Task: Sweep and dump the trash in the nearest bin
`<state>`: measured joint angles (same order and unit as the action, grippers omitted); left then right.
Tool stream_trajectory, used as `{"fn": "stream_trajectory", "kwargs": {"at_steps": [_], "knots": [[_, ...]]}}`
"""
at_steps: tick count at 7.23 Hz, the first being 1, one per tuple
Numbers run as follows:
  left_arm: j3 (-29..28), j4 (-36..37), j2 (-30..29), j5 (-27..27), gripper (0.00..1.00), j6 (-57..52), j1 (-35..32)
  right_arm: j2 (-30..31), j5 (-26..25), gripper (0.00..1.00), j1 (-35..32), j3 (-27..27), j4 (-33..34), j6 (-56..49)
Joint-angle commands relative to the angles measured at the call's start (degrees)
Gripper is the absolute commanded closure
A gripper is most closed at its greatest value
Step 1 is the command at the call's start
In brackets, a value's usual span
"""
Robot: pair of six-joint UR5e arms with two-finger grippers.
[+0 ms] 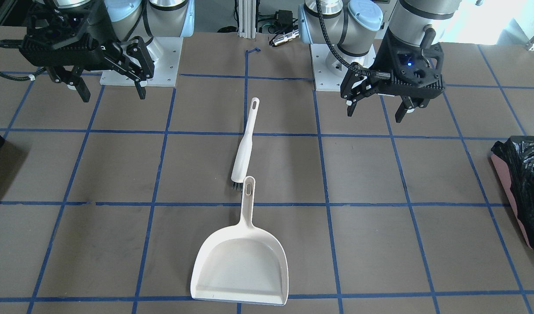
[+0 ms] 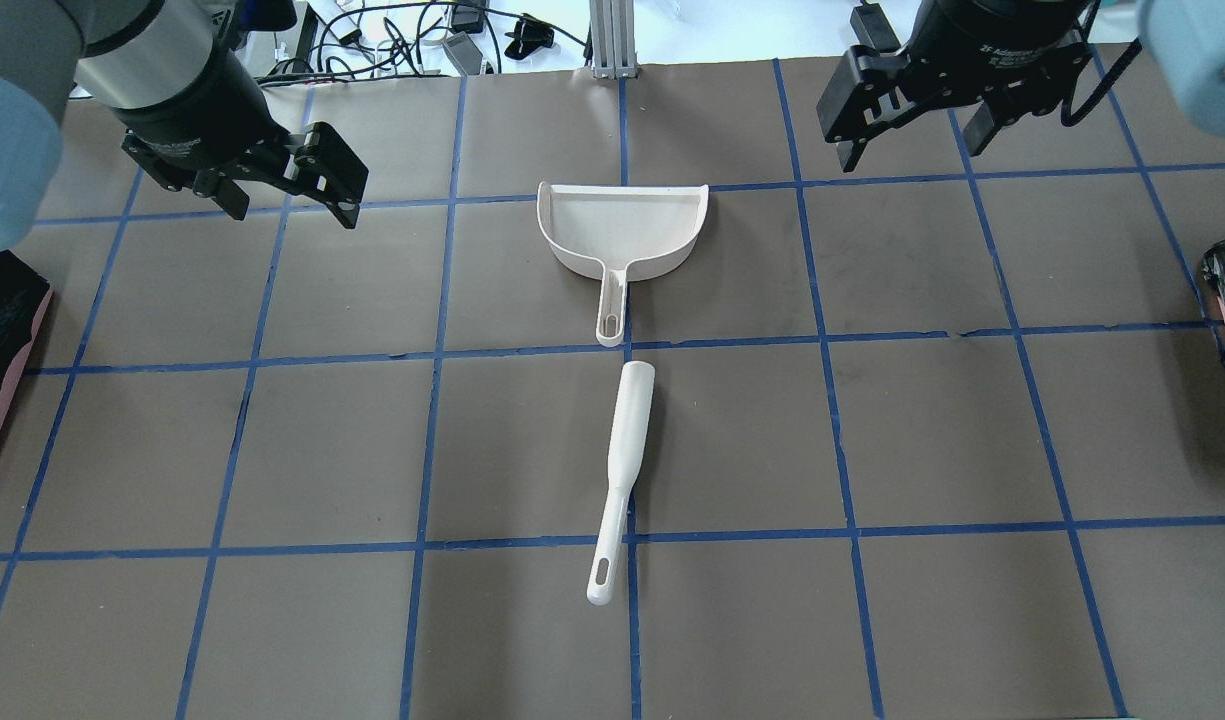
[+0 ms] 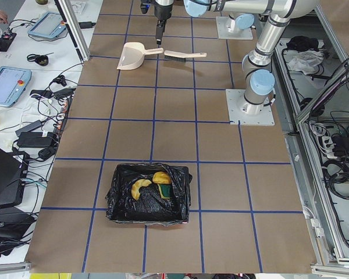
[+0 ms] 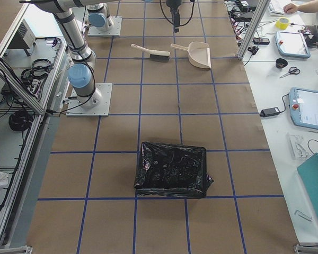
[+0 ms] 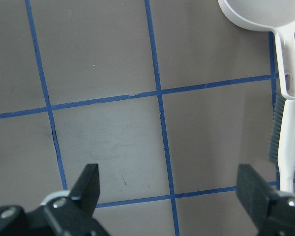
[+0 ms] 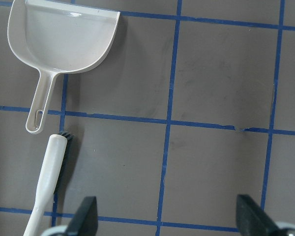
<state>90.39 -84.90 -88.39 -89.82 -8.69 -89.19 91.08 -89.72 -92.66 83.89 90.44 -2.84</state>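
Note:
Three trash pieces lie inside the black-bagged bin [image 3: 148, 195] at my left end of the table: a pale yellow crescent [image 3: 139, 188], a yellow-brown lump [image 3: 161, 178] and a greenish wedge [image 3: 166, 192]. That bin's pink side shows in the front view [image 1: 517, 196]. My left gripper [image 1: 378, 111] [image 2: 294, 212] [image 5: 169, 189] hangs open and empty above the table, left of the dustpan. My right gripper [image 1: 112, 93] [image 2: 912, 150] [image 6: 168, 214] is also open and empty, to the right of it.
A cream dustpan [image 2: 622, 225] [image 1: 240, 266] lies mid-table, empty, its handle towards me. A white brush [image 2: 627, 450] [image 1: 245, 146] lies in line with it. A second black-bagged bin [image 4: 172, 169] stands at my right end.

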Motion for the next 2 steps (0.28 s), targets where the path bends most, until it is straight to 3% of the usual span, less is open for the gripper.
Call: {"fn": "stream_trajectory", "kwargs": {"at_steps": [1, 2], "knots": [[0.57, 0.52, -0.64, 0.09, 0.0, -0.01, 0.16, 0.85, -0.01, 0.0, 0.03, 0.05, -0.26, -0.06], [0.58, 0.61, -0.99, 0.35, 0.0, -0.1, 0.51, 0.77, -0.01, 0.0, 0.03, 0.14, -0.18, 0.12]]}}
